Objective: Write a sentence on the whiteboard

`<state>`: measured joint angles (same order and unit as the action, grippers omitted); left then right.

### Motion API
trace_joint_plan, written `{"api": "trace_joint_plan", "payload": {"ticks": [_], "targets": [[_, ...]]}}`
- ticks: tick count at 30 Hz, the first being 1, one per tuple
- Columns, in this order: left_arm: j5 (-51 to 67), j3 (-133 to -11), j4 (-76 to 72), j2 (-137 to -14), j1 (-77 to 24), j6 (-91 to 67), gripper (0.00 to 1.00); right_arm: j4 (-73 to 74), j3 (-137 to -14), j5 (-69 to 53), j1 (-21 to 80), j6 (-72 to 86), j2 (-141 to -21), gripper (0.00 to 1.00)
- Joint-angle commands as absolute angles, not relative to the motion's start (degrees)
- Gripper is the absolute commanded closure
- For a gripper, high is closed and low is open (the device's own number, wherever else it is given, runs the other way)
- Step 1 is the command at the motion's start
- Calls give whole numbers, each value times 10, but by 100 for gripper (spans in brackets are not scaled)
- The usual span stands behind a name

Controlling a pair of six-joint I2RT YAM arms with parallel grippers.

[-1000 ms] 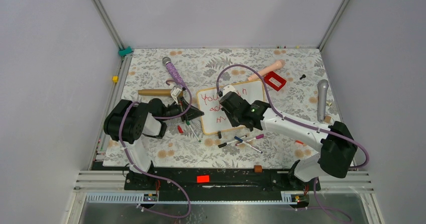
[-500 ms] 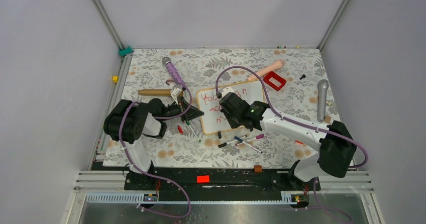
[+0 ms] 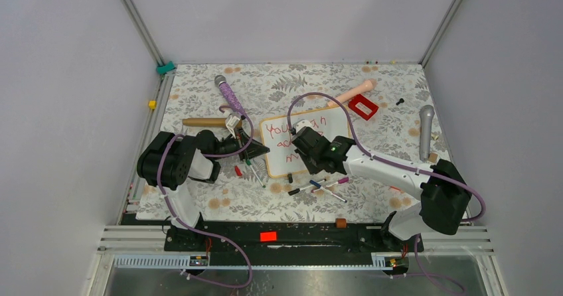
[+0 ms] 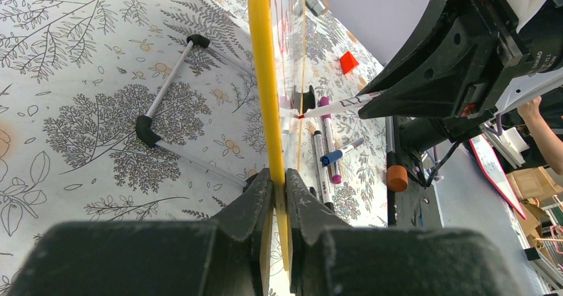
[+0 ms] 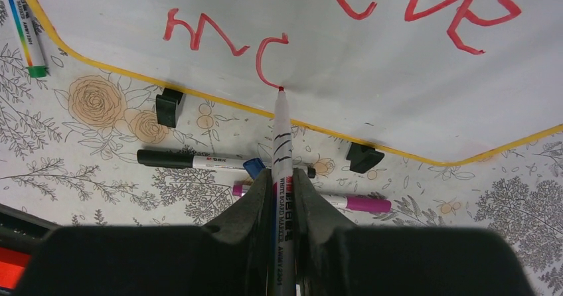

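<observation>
The whiteboard (image 3: pixel 335 127) lies mid-table, and its light-wood frame (image 4: pixel 262 77) stands edge-on in the left wrist view. My left gripper (image 3: pixel 257 148) (image 4: pixel 279 176) is shut on the frame at the board's left side. My right gripper (image 3: pixel 304 143) (image 5: pixel 281 176) is shut on a white marker (image 5: pixel 281 137). Its red tip touches the board at the lower end of a curved red stroke (image 5: pixel 265 64). The sentence (image 3: pixel 279 129) is red lettering in three lines, partly hidden by my right gripper. The bottom line shows "m" (image 5: pixel 199 30) and the open curve.
Several loose markers (image 3: pixel 325 184) lie by the board's near edge: black (image 5: pixel 192 158), magenta (image 5: pixel 358 203) and a green-capped one (image 5: pixel 26 37). Two black clip feet (image 5: pixel 169 105) sit under the frame. A red block (image 3: pixel 362 106), a grey microphone (image 3: pixel 425 130), a purple wand (image 3: pixel 229 97) and a wooden stick (image 3: pixel 202 121) lie around the board.
My right gripper has shifted slightly toward the board's near edge with the marker, uncovering more of the top line. The left arm and the board have not moved.
</observation>
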<state>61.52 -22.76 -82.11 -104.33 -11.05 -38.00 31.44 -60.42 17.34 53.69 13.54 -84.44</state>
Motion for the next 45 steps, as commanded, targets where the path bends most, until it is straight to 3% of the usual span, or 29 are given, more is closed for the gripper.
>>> {"api": "trace_joint_plan", "payload": {"ticks": [1, 14, 27, 45], "targets": [[623, -226, -849, -1044, -108, -346, 99, 303, -630, 249, 526, 134, -846, 100], [624, -226, -849, -1044, -107, -346, 99, 301, -684, 225, 522, 121, -871, 100], [624, -226, -849, -1044, -105, -346, 99, 257, -655, 169, 522, 122, -843, 100], [623, -226, -849, -1045, -103, -346, 99, 270, -612, 192, 501, 129, -785, 100]]}}
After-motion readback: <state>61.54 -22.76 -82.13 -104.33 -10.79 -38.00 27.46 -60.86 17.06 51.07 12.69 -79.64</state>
